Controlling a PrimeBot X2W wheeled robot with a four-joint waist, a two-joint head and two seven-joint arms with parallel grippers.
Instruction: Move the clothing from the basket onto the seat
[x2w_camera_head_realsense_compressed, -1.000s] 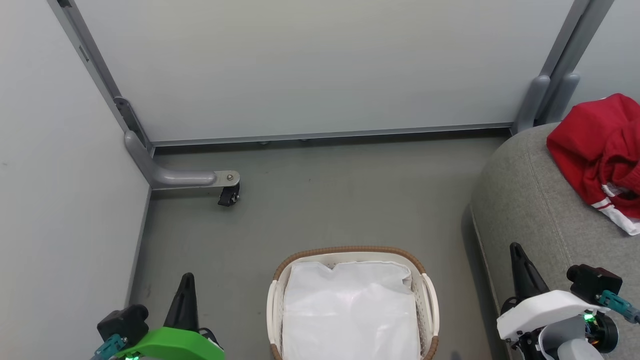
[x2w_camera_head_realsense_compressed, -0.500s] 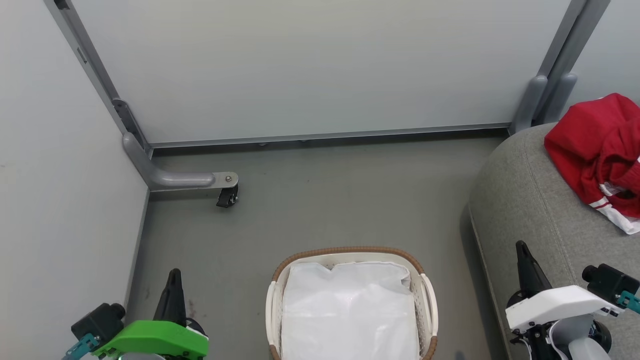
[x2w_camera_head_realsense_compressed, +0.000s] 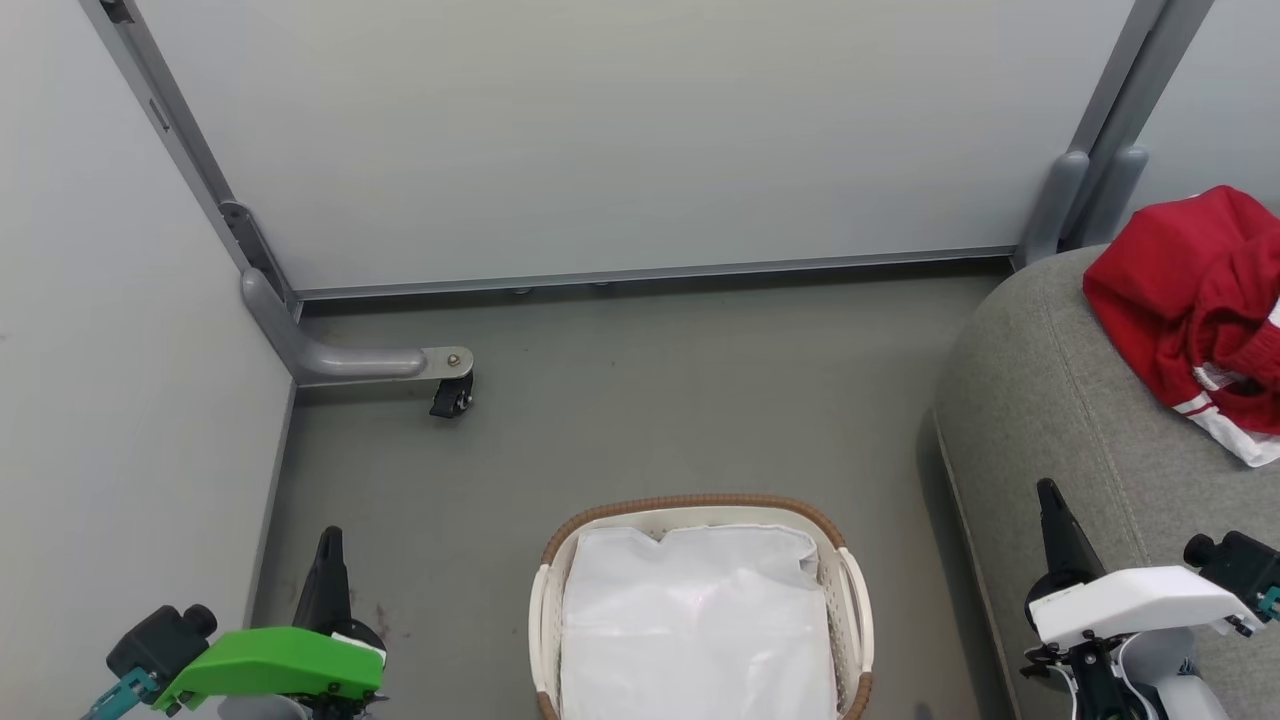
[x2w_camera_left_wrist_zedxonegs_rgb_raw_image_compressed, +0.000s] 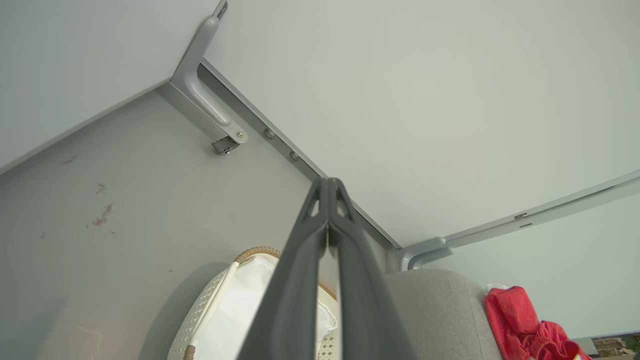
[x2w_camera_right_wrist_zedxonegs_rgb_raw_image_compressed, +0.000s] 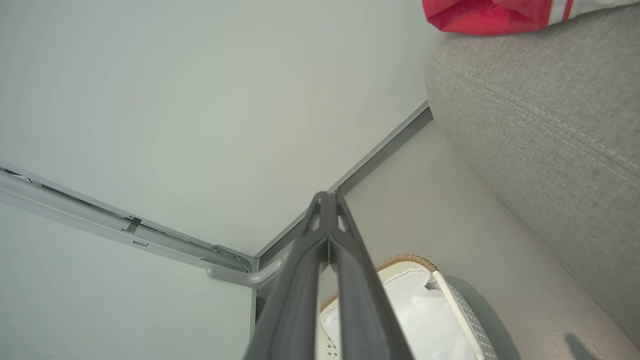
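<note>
**Both grippers shut and empty, flanking the basket**

The left gripper (x2w_camera_head_realsense_compressed: 328, 540) and right gripper (x2w_camera_head_realsense_compressed: 1047, 492) point forward, each with its fingers pressed together on nothing. The basket (x2w_camera_head_realsense_compressed: 700, 503) sits between them. The seat (x2w_camera_head_realsense_compressed: 1040, 400) lies at the right gripper's side, with the clothing (x2w_camera_head_realsense_compressed: 1180, 280) on it further ahead.

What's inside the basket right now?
The basket shows its plain white lining spread across the inside, with no red on top. Anything beneath the lining is covered. The clothing lies on the seat.
</note>
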